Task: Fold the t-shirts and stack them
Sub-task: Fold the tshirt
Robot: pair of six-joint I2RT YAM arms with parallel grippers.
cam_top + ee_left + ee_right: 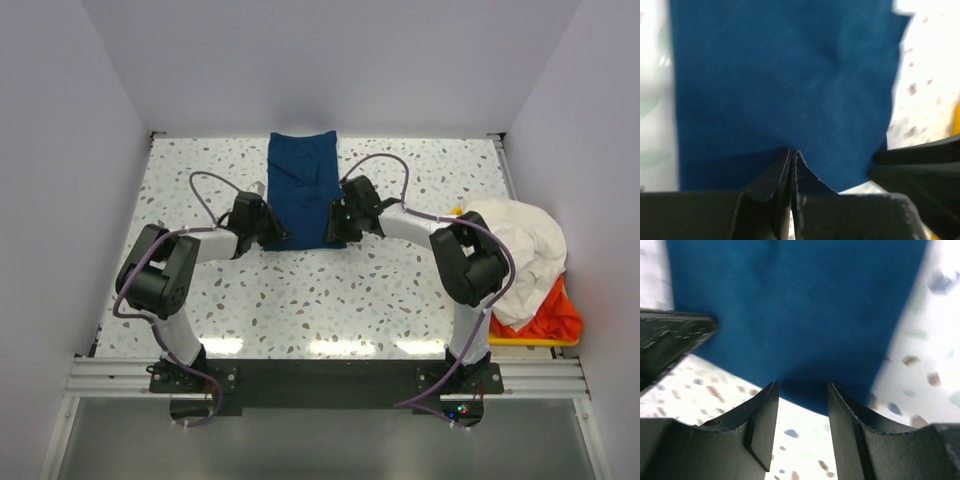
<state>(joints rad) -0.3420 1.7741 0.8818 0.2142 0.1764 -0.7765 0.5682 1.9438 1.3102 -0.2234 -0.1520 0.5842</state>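
Note:
A navy blue t-shirt lies folded into a narrow rectangle at the far middle of the table. My left gripper is at its near left corner, shut, its tips low over the blue cloth; no cloth shows between the fingers. At the shirt's near right corner my right gripper is open. Its fingers straddle the near edge of the navy cloth, with bare table between them. A cream-white t-shirt and an orange-red one are heaped at the right.
The heap sits in a yellow bin at the table's right edge, beside the right arm's elbow. The speckled table is walled on three sides. Each wrist view shows the other gripper close by.

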